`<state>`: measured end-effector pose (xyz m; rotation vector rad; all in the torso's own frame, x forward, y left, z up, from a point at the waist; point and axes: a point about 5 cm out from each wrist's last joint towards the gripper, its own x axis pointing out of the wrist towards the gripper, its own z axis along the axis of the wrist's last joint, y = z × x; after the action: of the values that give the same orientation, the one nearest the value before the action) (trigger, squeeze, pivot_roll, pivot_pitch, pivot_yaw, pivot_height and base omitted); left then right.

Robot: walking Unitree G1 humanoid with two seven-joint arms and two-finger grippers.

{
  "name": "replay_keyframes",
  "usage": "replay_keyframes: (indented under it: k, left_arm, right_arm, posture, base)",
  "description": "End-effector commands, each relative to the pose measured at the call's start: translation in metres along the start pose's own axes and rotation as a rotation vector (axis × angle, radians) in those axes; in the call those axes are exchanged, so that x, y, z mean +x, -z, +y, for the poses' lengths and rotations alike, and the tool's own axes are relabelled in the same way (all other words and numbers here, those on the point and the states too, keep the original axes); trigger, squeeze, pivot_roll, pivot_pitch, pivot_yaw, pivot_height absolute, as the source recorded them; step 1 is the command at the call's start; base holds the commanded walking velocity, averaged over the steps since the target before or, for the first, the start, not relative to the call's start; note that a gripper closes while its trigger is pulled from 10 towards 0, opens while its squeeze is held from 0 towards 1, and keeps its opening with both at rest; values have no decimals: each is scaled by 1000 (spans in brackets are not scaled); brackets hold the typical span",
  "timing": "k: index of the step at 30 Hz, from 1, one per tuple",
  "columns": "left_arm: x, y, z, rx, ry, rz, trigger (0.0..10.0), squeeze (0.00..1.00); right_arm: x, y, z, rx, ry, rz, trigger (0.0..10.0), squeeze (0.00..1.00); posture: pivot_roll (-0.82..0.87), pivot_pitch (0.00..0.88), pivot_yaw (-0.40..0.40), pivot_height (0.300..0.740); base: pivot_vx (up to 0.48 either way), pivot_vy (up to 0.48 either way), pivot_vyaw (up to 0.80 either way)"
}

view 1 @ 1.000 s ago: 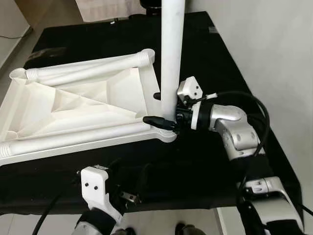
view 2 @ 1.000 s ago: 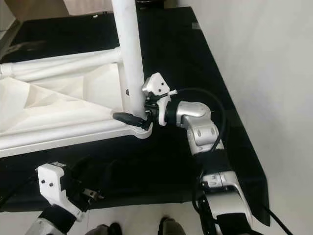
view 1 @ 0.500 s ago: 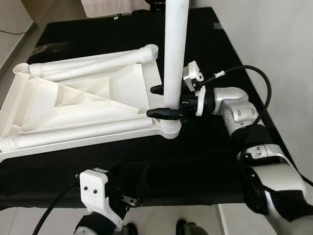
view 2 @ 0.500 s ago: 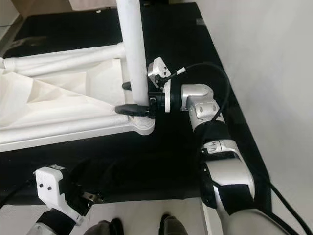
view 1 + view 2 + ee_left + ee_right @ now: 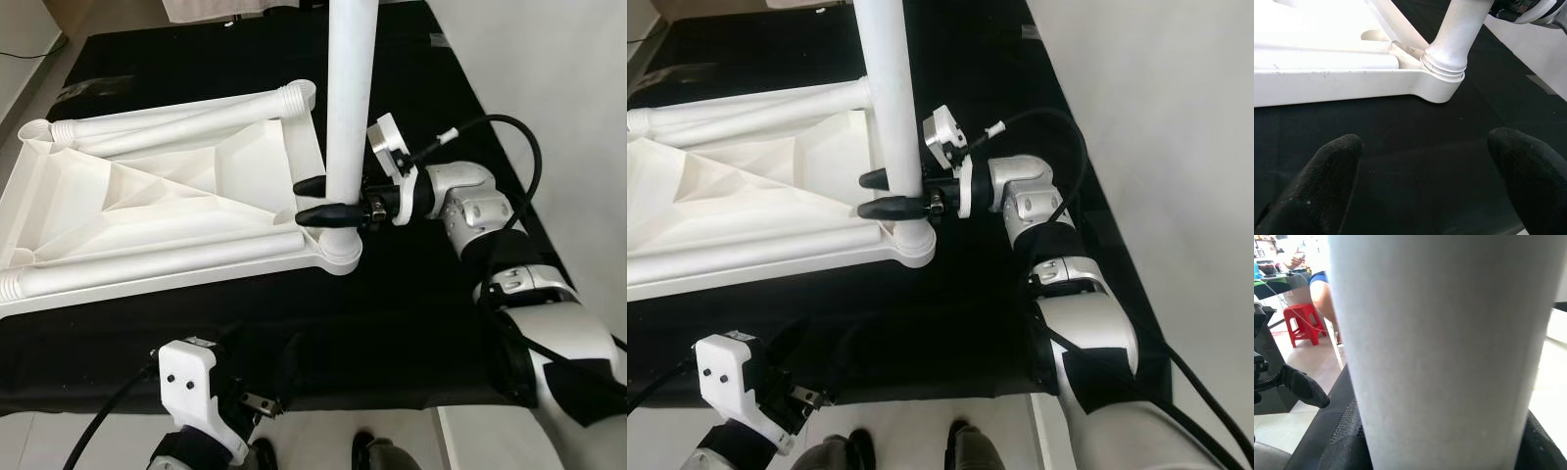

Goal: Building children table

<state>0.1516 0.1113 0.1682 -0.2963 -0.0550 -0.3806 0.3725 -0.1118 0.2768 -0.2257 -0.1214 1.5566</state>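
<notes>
table top (image 5: 147, 211): white moulded plastic, smooth, slight sheen
upright leg (image 5: 349, 98): white plastic, matt
work surface (image 5: 411, 323): black cloth, matt
right arm (image 5: 470, 201): silver metal, glossy

A black cloth (image 5: 411, 313) covers the work surface, with pale wall (image 5: 549, 88) to its right. In the right wrist view, a red stool (image 5: 1300, 323) stands on light tiles beside a person in blue shorts (image 5: 1320, 289)
</notes>
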Motion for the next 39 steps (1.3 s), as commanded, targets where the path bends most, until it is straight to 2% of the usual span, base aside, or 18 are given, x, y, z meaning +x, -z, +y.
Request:
replay_keyframes:
  k: [1,5,7,8,9,10,11,12,18,23,24,26,27,31,33,36,37,39]
  left_arm:
    - [-2,5,1,-2,-8,34,10000,0]
    - [1,6,3,-6,-7,29,10000,0]
    - [2,6,4,-8,-4,26,10000,0]
    - [2,6,4,-8,-4,26,10000,0]
    - [3,6,6,-8,-1,26,10000,0]
    - [3,6,6,-8,-1,26,10000,0]
    - [4,6,8,-7,1,24,10000,0]
    - [7,6,11,-9,5,22,10000,0]
    - [12,9,13,-9,15,25,10000,0]
    - [12,9,13,-9,13,21,10000,0]
    - [12,9,13,-9,8,18,10000,0]
    - [13,8,14,-9,6,16,10000,0]
    - [13,8,14,-10,6,15,10000,0]
    - [14,9,13,-12,10,16,10000,0]
    - [14,9,12,-14,11,16,10000,0]
    - [14,9,11,-14,10,16,10000,0]
    - [13,9,10,-14,9,15,10000,0]
    - [13,9,10,-14,8,14,10000,0]
  right_arm:
    - [-1,9,1,11,51,-13,0,0]
    - [-11,17,4,-5,200,-35,0,0]
    - [-14,33,10,47,439,-26,0,0]
    - [-14,33,10,47,439,-26,0,0]
    - [-13,50,14,59,705,63,0,0]
    - [-13,50,14,59,705,63,0,0]
    - [-8,72,34,130,948,159,0,0]
    - [10,89,72,145,1127,224,0,0]
    - [46,84,66,122,1008,154,0,0]
    - [51,80,66,136,1020,158,0,0]
    - [54,78,68,147,990,140,10000,0]
    - [57,74,73,157,989,136,10000,0]
    - [60,66,75,167,940,87,10000,1000]
    - [64,48,71,154,787,-25,10000,1000]
    - [56,26,59,66,543,-94,10000,1000]
    - [51,21,56,12,435,-70,10000,1000]
    - [47,18,56,-59,351,-31,10000,118]
    - [44,16,56,-104,299,-2,10000,118]
  posture:
    - [43,301,20,740]
    - [13,294,22,740]
    - [2,290,21,740]
    - [2,290,21,740]
    - [-4,284,24,740]
    - [-4,284,24,740]
    - [-25,285,32,740]
    - [-34,276,54,740]
    - [-28,243,47,740]
    - [-28,243,44,740]
    - [-30,243,43,740]
    - [-30,243,43,740]
    - [-30,244,43,740]
    - [-28,242,43,740]
    - [-19,240,34,740]
    - [-19,240,34,740]
    - [-4,242,28,740]
    - [-4,242,28,740]
  base:
    - [0,0,0]
    - [0,0,0]
    - [0,0,0]
    - [0,0,0]
    - [0,0,0]
    - [0,0,0]
    - [0,0,0]
    - [0,0,0]
    - [0,0,0]
    - [0,0,0]
    - [0,0,0]
    - [0,0,0]
    - [0,0,0]
    - [0,0,0]
    - [0,0,0]
    - [0,0,0]
    - [0,0,0]
    - [0,0,0]
